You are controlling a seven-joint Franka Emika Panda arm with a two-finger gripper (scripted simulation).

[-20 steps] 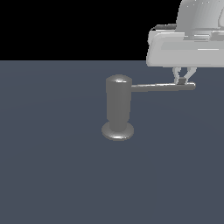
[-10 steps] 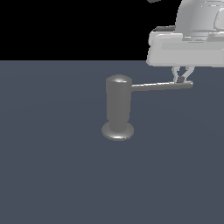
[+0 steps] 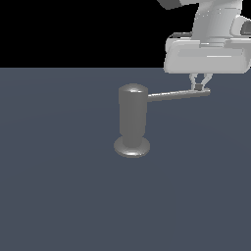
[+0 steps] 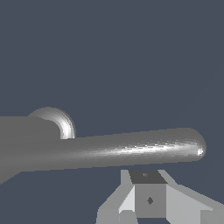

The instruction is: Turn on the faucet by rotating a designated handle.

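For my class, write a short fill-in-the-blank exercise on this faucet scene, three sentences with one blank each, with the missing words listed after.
1. The handle juts from the faucet toward the exterior view's ____.
2. The gripper sits near the handle's rounded ____, far from the cylinder.
3. The faucet stands upright on a round flared ____.

Missing words: right; end; base

handle (image 3: 176, 94) right of faucet (image 3: 132, 120) (exterior view), jaws seemingly above tip
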